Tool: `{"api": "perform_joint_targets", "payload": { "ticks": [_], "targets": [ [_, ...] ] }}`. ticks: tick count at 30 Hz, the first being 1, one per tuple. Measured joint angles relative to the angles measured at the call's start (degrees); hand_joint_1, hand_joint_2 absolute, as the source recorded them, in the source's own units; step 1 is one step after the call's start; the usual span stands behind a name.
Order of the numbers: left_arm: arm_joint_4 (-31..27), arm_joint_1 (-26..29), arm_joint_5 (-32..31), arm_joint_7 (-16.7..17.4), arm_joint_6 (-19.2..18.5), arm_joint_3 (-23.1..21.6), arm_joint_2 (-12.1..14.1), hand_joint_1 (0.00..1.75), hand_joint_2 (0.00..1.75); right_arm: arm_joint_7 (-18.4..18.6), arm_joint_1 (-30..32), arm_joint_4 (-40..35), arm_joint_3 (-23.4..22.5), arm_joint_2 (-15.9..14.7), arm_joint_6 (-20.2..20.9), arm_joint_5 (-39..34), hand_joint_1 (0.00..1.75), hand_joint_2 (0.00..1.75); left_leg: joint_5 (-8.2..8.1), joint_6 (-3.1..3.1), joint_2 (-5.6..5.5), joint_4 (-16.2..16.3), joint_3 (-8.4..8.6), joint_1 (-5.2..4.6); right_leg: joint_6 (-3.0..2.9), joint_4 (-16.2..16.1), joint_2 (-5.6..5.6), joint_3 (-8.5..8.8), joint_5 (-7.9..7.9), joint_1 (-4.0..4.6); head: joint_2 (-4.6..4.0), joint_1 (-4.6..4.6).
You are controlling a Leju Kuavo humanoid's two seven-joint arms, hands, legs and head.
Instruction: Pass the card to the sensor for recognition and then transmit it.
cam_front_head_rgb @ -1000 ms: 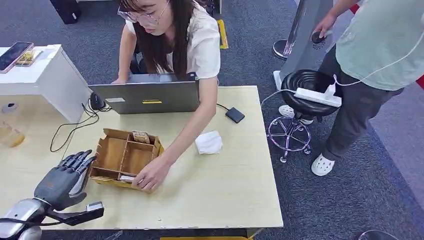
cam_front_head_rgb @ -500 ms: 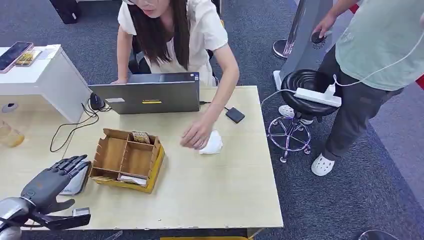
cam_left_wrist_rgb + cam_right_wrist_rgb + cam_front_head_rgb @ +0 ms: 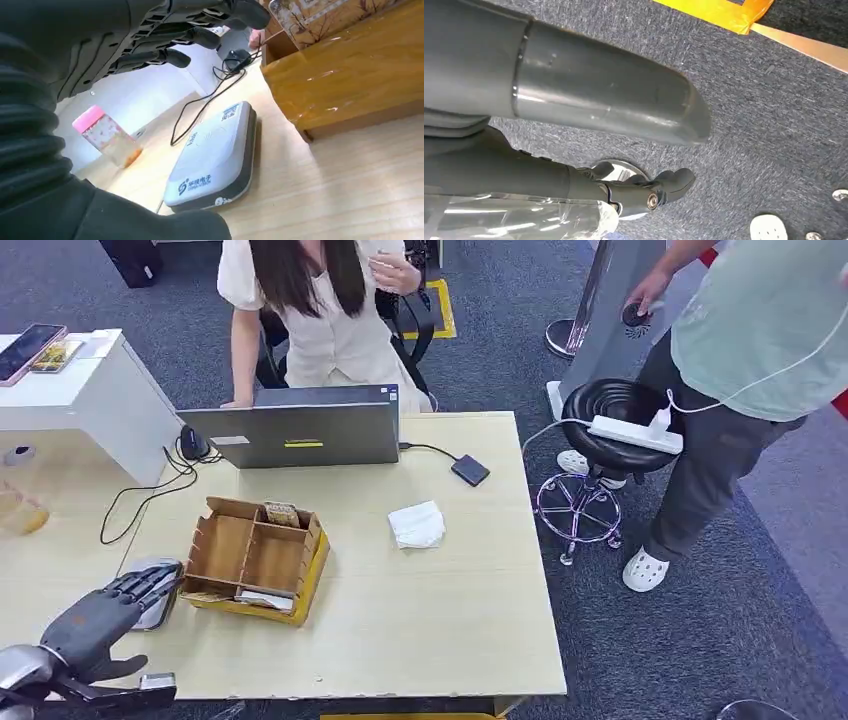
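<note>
With its fingers spread and empty above the sensor, the left hand could knock the wooden box beside it.

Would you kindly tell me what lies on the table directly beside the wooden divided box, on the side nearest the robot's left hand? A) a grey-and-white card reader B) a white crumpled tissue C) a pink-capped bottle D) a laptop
A: the flat grey-and-white card reader lies flat next to the wooden box, with the left hand open above it, holding nothing.
</note>
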Motion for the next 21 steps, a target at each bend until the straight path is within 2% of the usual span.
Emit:
{"api": "perform_joint_targets", "payload": {
  "ticks": [21],
  "targets": [
    [-2.4,1.4,4.2,-0.2,1.0,-1.3,-0.3,0.00,1.75,-0.4,-0.1,0.0,0.1,0.0,0.0,-0.2,0.00,0.00,0.00,0.00,-0.01,0.0,0.00,0.00,0.00,0.0,-0.01,0.00,0.00,0.00,0.00,0.00]
  ]
}}
